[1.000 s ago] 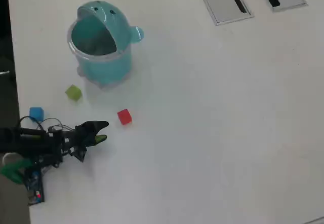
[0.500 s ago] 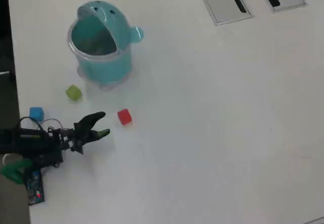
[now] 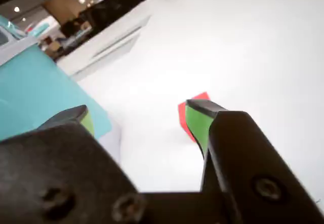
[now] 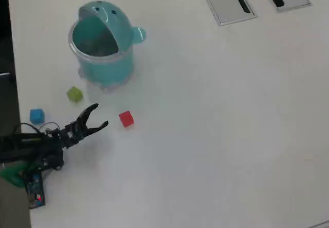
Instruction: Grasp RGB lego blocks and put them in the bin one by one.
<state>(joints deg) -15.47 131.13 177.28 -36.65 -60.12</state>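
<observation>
We've got the gripper (image 4: 99, 116) half open and empty, the red block (image 4: 126, 118) just off its tips at 3 o'clock in the overhead view and the bin (image 4: 103, 69) at 12, so a shallow approach could nudge that block away before we close.

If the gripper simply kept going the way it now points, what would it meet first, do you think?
Most likely the red lego block. The open gripper points toward it in the overhead view, and the wrist view shows it just ahead, near one green pad. Gripper height is unclear, so it might pass above.
</observation>
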